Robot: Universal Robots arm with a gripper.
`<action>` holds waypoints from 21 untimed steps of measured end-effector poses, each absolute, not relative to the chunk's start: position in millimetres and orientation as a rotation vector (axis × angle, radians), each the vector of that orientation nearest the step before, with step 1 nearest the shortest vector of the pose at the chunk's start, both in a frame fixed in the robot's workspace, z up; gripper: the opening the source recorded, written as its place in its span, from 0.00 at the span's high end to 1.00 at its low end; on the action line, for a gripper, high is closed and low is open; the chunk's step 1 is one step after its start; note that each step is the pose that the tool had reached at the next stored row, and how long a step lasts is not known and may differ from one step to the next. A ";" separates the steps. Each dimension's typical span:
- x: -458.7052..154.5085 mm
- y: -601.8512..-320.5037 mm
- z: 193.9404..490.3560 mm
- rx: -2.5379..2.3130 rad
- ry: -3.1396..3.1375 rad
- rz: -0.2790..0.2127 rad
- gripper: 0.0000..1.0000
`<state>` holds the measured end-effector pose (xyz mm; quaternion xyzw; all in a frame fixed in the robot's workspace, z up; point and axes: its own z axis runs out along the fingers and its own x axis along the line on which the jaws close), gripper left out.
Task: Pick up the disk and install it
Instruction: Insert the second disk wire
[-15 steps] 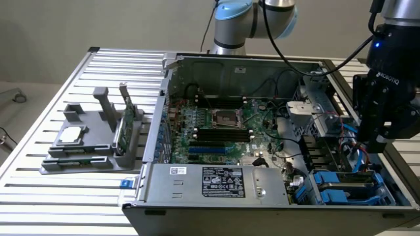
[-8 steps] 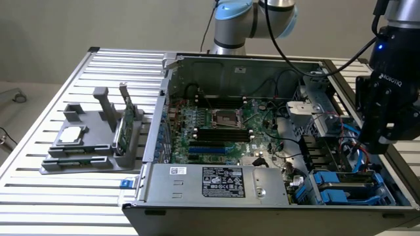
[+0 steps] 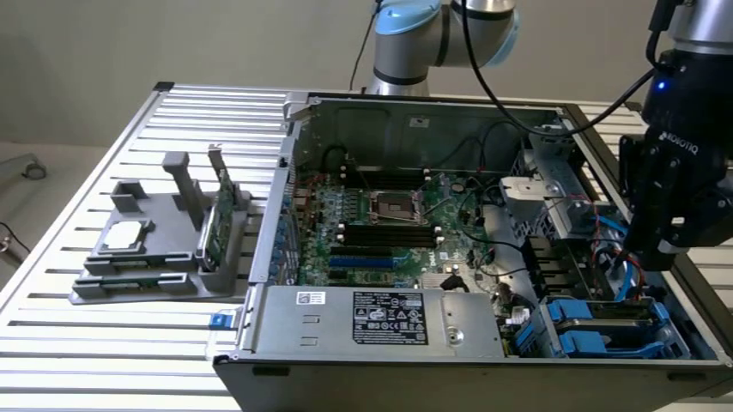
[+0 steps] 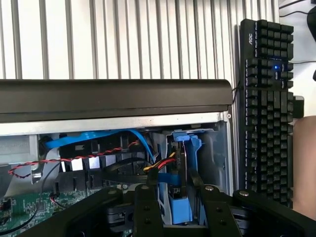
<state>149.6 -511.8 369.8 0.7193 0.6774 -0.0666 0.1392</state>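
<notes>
Black two-finger gripper [image 4: 173,197] stands with jaws partly apart, both fingers above the blue-framed disk [image 4: 179,207]. Fingers hang clear above the blue plastic carrier. Disk is upright on its edge below the fingers, seated down in the drive bay at the corner of the open black-and-grey metal computer case [image 3: 378,343]. Only its blue carrier edge and a dark narrow side are visible; the label face is hidden.

In the exterior view the gripper [image 3: 670,249] hangs over the case's corner at the exterior view's right, just above blue drive carriers [image 3: 602,326] in the bay. Red, black and yellow wires [image 4: 158,165] and a flat blue cable [image 4: 94,138] run just beside the disk.

Green motherboard [image 3: 390,227] fills the case floor; silver power supply box with a white label [image 3: 378,318] sits at the near edge. Grey plastic parts holder [image 3: 160,249] stands on the slatted aluminium table [image 3: 103,343], well apart from the case. Black keyboard [image 4: 266,108] lies beside the case.
</notes>
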 end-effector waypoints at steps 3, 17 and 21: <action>149.6 -511.8 369.2 2.080 1.957 -0.193 0.78; 131.5 -512.3 368.0 2.086 1.955 -0.198 0.83; 131.3 -516.4 363.4 2.088 1.957 -0.194 0.83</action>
